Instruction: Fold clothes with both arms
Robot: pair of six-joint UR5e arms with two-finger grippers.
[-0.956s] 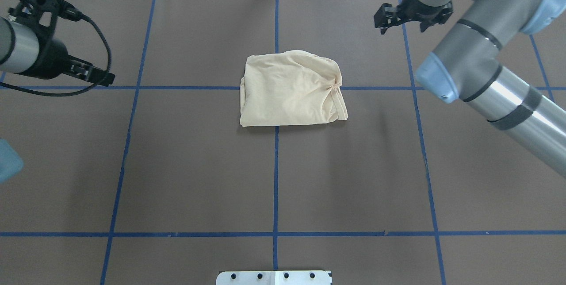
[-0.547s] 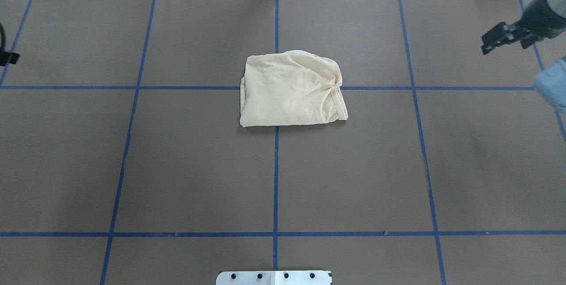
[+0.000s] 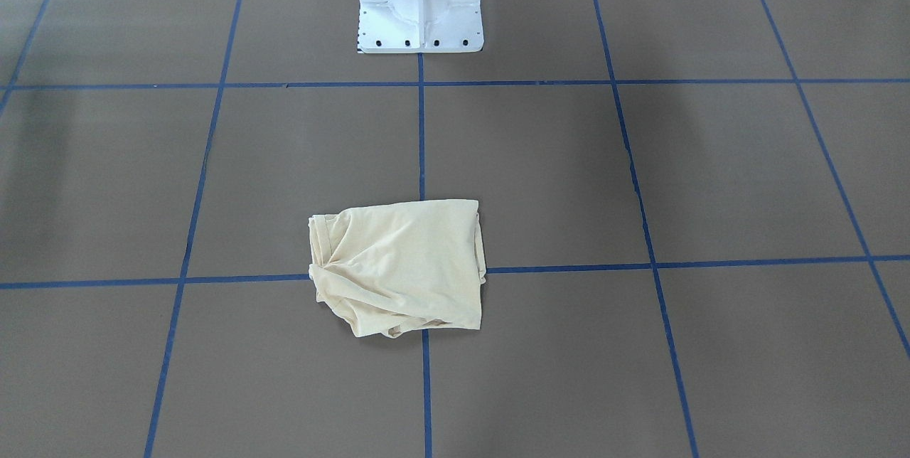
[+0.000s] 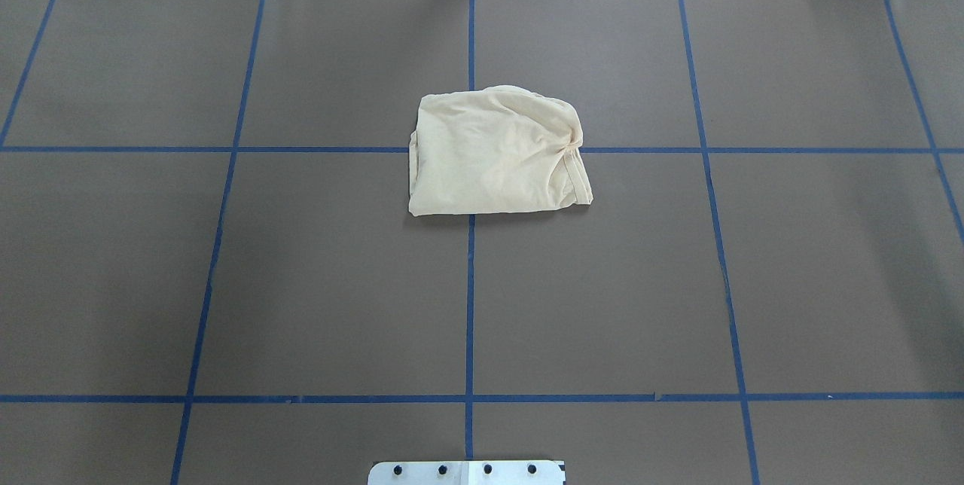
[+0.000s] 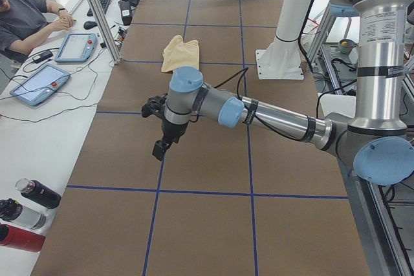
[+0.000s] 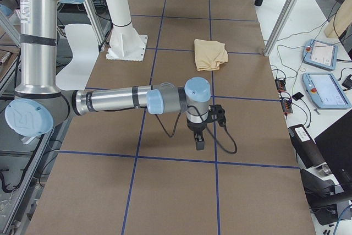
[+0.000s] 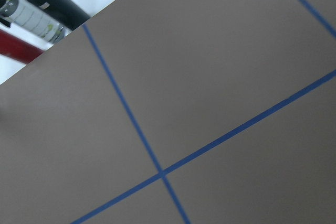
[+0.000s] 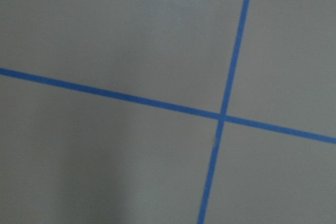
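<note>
Across the middle of the bench (image 4: 301,282), your T-shirt (image 4: 497,154) is lying folded into a compact cream-yellow bundle, covering the spot where two blue tape lines (image 4: 226,149) are crossing. From overhead, you are seeing its smooth edge facing 9 o'clock and its bunched, seamed edge facing 3 o'clock, with wrinkles gathering toward that side. In the front-facing view the white pedestal (image 3: 421,3) is standing at 12 o'clock from the shirt, well apart from it.

Only the two side views are showing the arms. In the exterior left view, the left arm (image 5: 278,117) is reaching in from 3 o'clock, high over the bench. The left gripper (image 5: 158,150) is pointing down above bare brown surface, and the shirt is lying well away at 12 o'clock from it. In the exterior right view, the right arm (image 6: 110,101) is stretching in from 9 o'clock. The right gripper (image 6: 199,141) is likewise hanging over bare bench, far from the shirt. For either gripper, I cannot tell whether it is released or clenched.

Both wrist cameras are looking down at tape crossings. The left one is also catching bottles (image 7: 39,6) at 10 o'clock. At 10 o'clock in the exterior left view, a person (image 5: 26,24) is sitting beside two touchscreen pendants (image 5: 76,46).
</note>
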